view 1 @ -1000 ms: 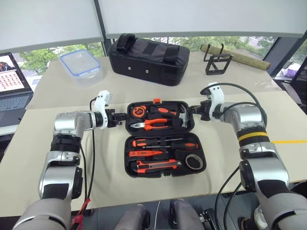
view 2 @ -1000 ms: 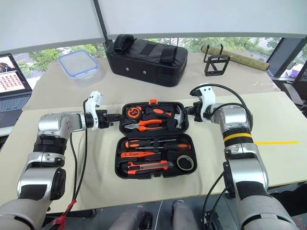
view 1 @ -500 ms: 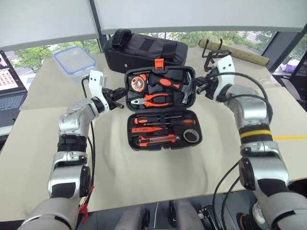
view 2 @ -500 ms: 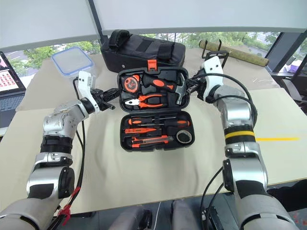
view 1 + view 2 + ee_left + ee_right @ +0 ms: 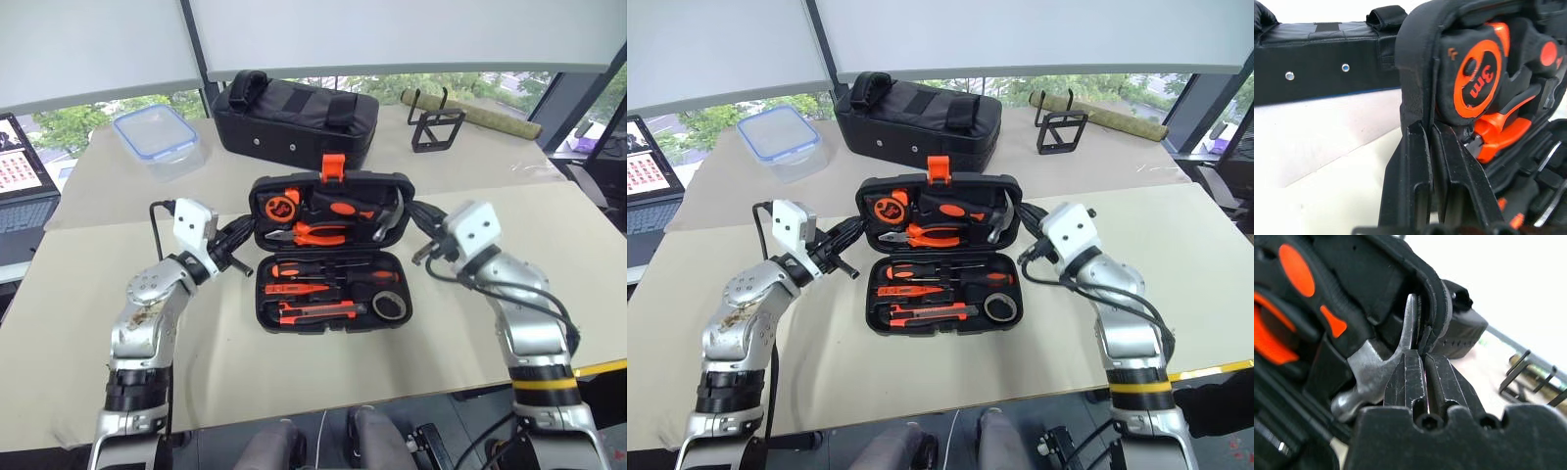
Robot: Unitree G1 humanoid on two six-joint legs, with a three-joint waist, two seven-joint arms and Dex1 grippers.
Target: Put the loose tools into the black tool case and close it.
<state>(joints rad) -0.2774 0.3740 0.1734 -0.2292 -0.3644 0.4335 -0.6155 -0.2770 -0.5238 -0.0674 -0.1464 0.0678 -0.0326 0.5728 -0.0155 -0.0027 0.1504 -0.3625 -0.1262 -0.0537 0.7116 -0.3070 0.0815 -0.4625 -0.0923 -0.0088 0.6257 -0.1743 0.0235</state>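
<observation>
— So where does the black tool case point(image 5: 331, 253) sit?

— Mid-tabletop point(image 5: 294, 367), its lid half raised and tilted, orange latch point(image 5: 333, 167) at the top edge. The base lies flat, holding the screwdrivers point(image 5: 333, 267), the utility knife point(image 5: 318, 312) and the small grey tape roll point(image 5: 389, 305).

— And the jaws?

— The left gripper point(image 5: 1426, 142) has its jaws closed thin on the lid's left rim; the right gripper point(image 5: 1421, 357) is pinched on the right rim, just beside the hammer point(image 5: 1371, 363) head.

— Any writing?

— The tape measure point(image 5: 1476, 81) in the lid reads "3m" in orange on its black centre, with a small mark above, possibly "FF", hard to tell. Behind the case stand a black fabric bag point(image 5: 294, 118), a clear box with a blue rim point(image 5: 157, 137), and a laptop point(image 5: 22, 186) at the left edge
</observation>
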